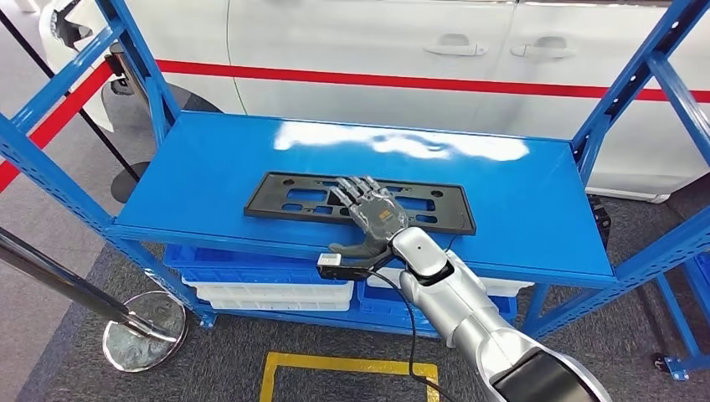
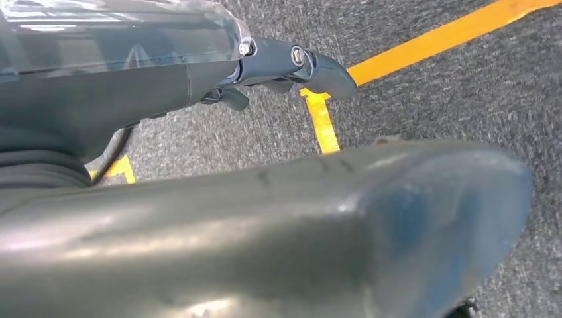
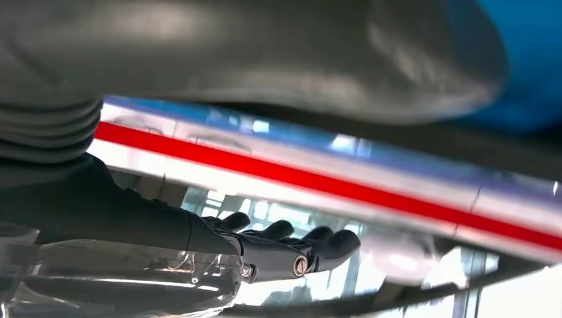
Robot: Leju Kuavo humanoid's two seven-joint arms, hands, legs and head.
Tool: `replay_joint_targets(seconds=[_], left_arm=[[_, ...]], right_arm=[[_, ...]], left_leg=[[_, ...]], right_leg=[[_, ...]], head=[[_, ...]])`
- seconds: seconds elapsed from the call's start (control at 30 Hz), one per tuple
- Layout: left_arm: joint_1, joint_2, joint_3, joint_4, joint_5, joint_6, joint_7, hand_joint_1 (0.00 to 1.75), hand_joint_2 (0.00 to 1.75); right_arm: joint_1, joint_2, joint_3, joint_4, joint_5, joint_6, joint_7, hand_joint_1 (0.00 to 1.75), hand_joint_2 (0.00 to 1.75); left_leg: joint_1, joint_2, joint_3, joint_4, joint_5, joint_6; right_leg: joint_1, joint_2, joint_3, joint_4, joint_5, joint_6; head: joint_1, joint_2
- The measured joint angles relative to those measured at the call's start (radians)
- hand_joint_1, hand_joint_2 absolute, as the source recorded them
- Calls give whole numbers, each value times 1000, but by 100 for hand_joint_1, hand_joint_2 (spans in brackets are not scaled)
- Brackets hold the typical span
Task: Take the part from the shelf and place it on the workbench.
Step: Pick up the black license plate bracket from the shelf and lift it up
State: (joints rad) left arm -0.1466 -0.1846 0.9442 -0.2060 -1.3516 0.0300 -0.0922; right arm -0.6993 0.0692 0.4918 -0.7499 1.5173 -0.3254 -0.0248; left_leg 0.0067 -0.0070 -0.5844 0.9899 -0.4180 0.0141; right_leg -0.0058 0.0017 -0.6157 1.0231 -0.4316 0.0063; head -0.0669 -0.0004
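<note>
Now the right hand [image 1: 371, 209] is stretched out flat over the black plastic part [image 1: 285, 198], fingers spread and extended, palm down, holding nothing yet; the thumb hangs at the shelf's front lip. The part lies flat under and beyond the fingers, running out to either side of the hand on the blue shelf [image 1: 209, 159]. The left hand [image 2: 291, 66] hangs low over the grey floor, fingers open and extended, nothing in it. To do this well, I'd say get the fingers over the far edge or through a cutout, thumb under the near edge, then lift level. Beyond the shelf stands a white car [image 1: 377, 42].
</note>
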Motion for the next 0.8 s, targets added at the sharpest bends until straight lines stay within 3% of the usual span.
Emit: replay_joint_targets(seconds=[0.07, 0.13, 0.17, 0.2, 0.23, 0.27, 0.33, 0.37, 0.47, 0.53, 0.63, 0.67, 0.7, 0.73, 0.8], left_arm=[[-2, -1, 0, 0, 0, 0, 0, 0, 0], [-2, -1, 0, 0, 1, 0, 0, 0, 0], [-1, -1, 0, 0, 2, 0, 0, 0, 0], [0, -1, 0, 0, 2, 0, 1, 0, 0], [1, -1, 0, 0, 2, 0, 1, 0, 0], [1, -1, 0, 0, 3, 0, 1, 0, 0], [0, -2, 0, 0, 3, 0, 1, 0, 0], [0, -2, 0, 0, 3, 0, 1, 0, 0], [0, -2, 0, 0, 4, 2, 0, 0, 0], [1, -2, 0, 0, 6, 3, -2, 0, 0], [4, -2, 0, 0, 9, 3, -4, 0, 0], [6, -2, 0, 0, 10, 3, -4, 0, 0], [8, -1, 0, 0, 11, 3, -4, 0, 0], [10, -1, 0, 0, 11, 4, -5, 0, 0], [9, -1, 0, 0, 12, 5, -7, 0, 0]], right_arm=[[-18, 2, 0, 59, 22, 27, 10, 0, 175], [-29, 3, 1, 118, 39, 44, 20, 0, 175], [-31, 3, 3, 143, 44, 47, 24, 0, 175], [-34, 4, 4, 164, 48, 48, 28, 0, 175], [-38, 5, 6, 180, 49, 48, 29, 0, 175], [-44, 6, 7, 194, 51, 48, 31, 0, 175], [-59, 11, 11, 216, 52, 52, 38, 0, 175], [-64, 13, 15, 225, 53, 55, 44, 35, 175], [-76, 23, 34, 251, 52, 54, 65, 165, 175], [-80, 33, 40, 262, 44, 35, 72, 175, 175], [-73, 42, 41, 270, 20, 4, 66, 175, 175], [-70, 43, 41, 272, 15, -4, 63, 175, 175], [-68, 45, 41, 274, 10, -10, 60, 175, 175], [-67, 46, 40, 275, 5, -17, 56, 175, 175], [-66, 49, 34, 270, -7, -31, 42, 175, 175]], left_leg=[[3, 1, 3, -7, 6, 8], [3, 0, 2, -7, 6, 11], [3, 0, 2, -5, 5, 12], [3, -1, 2, -3, 4, 11], [3, -1, 3, -1, 2, 9], [3, -2, 4, 3, -1, 6], [0, -2, 2, 13, -9, -3], [-2, -2, 1, 16, -12, -8], [-1, -2, 2, 17, -16, -23], [2, -1, -13, 57, -47, -33], [6, 1, -98, 247, -143, -46], [7, 1, -120, 298, -160, -48], [7, 1, -125, 314, -158, -49], [7, 1, -108, 285, -137, -48], [7, 2, -30, 142, -79, -42]], right_leg=[[-2, 0, -40, 89, -54, 7], [-2, 0, -104, 224, -114, 12], [-4, 0, -124, 265, -124, 14], [-5, 0, -126, 269, -113, 15], [-7, -1, -107, 230, -85, 15], [-9, -1, -73, 161, -48, 14], [-9, 0, -11, 36, -4, 8], [-7, 0, 3, 7, 2, 4], [-6, 0, 7, -4, 2, -14], [-9, -3, 9, -9, 5, -25], [-9, -10, 6, -10, 7, -33], [-8, -12, 4, -9, 8, -34], [-8, -12, 3, -9, 9, -34], [-8, -13, 2, -9, 10, -33], [-8, -13, 2, -6, 14, -28]], head=[[0, 0], [0, 0], [0, 0], [0, 0], [0, 0], [0, 0], [0, 0], [0, 0], [0, 0], [0, 0], [0, 0], [0, 0], [0, 0], [0, 0], [0, 0]])
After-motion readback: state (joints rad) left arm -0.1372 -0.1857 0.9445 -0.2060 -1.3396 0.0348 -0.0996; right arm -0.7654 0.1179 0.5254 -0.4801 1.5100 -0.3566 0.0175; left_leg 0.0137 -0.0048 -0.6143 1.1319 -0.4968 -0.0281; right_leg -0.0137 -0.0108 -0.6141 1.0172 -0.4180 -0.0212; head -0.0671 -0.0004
